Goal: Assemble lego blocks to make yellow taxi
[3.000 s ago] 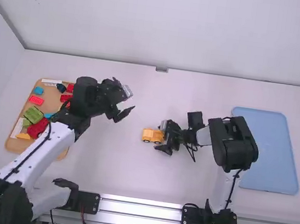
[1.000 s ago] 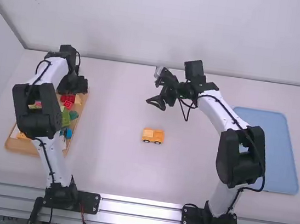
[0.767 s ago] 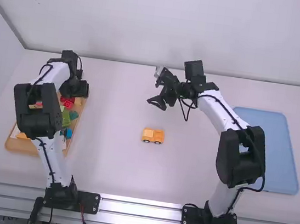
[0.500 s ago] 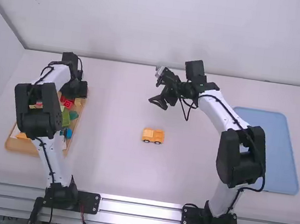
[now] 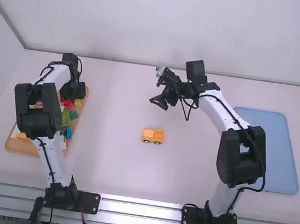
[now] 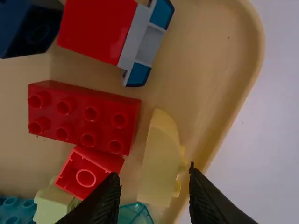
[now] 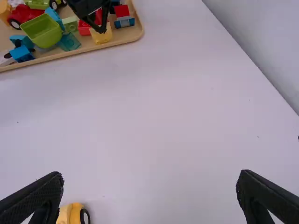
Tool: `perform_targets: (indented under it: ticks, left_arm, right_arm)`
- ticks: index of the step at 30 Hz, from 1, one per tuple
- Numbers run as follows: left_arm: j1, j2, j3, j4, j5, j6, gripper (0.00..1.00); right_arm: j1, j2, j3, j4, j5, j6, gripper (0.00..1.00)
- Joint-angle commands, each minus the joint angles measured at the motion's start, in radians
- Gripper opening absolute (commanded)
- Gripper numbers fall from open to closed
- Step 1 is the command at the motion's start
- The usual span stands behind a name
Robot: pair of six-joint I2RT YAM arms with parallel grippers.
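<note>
Currently | left pincer [image 5: 74, 90]: fingers apart | yellow block [image 6: 161, 163]: between fingertips, in tray [image 6: 233, 105], contact unclear

Yellow vehicle body [image 5: 153, 136]: boxy, partly built, upright on black wheels, standing apart on the open white table [image 5: 109, 167]. Yellow block [image 6: 160, 163], pale, one end curved, is loose and lies on its side in the wooden-coloured tray [image 6: 250, 56], studs facing the nearby tray wall.
</note>
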Motion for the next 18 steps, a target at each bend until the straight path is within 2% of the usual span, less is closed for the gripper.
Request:
perform_targets:
  ticks: [1,7,11,18]
  left_arm:
    - [0.009,-0.002,-0.022,-0.006,-0.016,0.011,0.40]
    - [0.008,-0.002,-0.068,0.031,-0.004,0.031,0.38]
    - [0.008,-0.002,-0.095,0.065,0.000,0.034,0.33]
    - [0.008,-0.001,-0.112,0.091,0.038,0.111,0.33]
  right_arm:
    - [0.002,0.011,0.026,-0.005,-0.006,0.002,0.98]
    - [0.002,0.011,0.026,-0.023,-0.006,0.002,0.98]
    - [0.002,0.011,0.026,-0.029,-0.006,0.001,0.98]
    - [0.002,0.011,0.026,-0.030,-0.006,0.002,0.98]
